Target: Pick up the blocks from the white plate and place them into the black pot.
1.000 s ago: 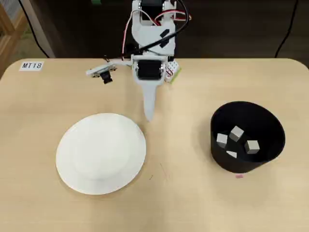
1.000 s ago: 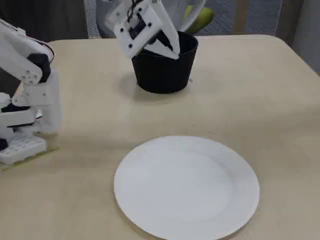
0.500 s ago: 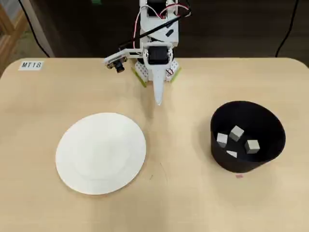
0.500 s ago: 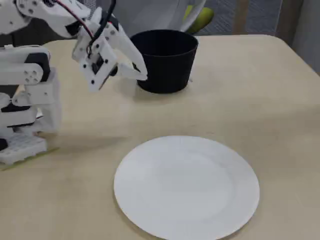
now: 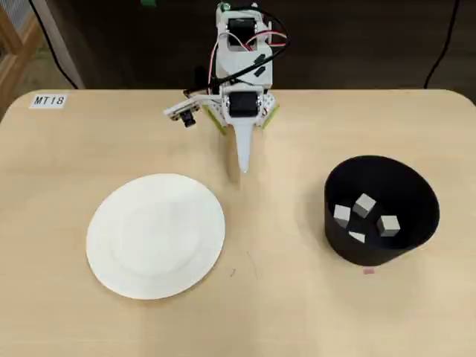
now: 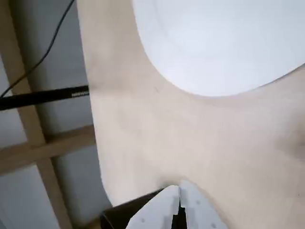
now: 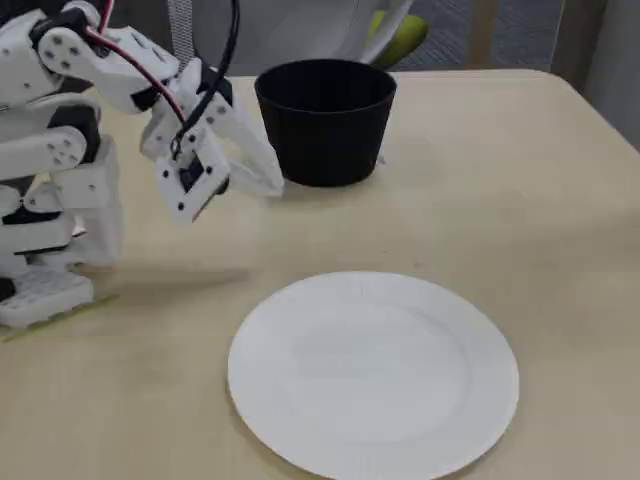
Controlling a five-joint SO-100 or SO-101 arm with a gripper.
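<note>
- The white two-finger gripper (image 5: 242,168) is pulling back toward the arm's base: in the overhead view a second ago its tip was reaching down near the plate's upper right rim, and now it is sitting higher in that view, closer to the base. In the fixed view it was in front of the pot a second ago, and now it is hanging lower and to the left of the pot (image 7: 268,184).
- Nothing else is shifting: plate, pot and cubes are lying where they were a second ago.
- The gripper's fingers are pressed together with nothing between them; the wrist view shows the two white tips meeting (image 6: 179,200).
- The large round flat white plate (image 5: 155,235) is lying bare; no cube is showing on it in any view.
- The four small pale grey cubes (image 5: 364,204) are all resting inside the matte black round pot (image 5: 381,210), on its dark floor.
- The relation that matters: in the overhead view the plate is lying below and left of the gripper tip, the pot well apart to the lower right, and the gripper's long axis is pointing straight down the picture between them.
- Judging from the bare plate and four cubes in the pot, the task is looking finished, and the arm seems to be heading to rest on the light wooden table (image 5: 282,297).
</note>
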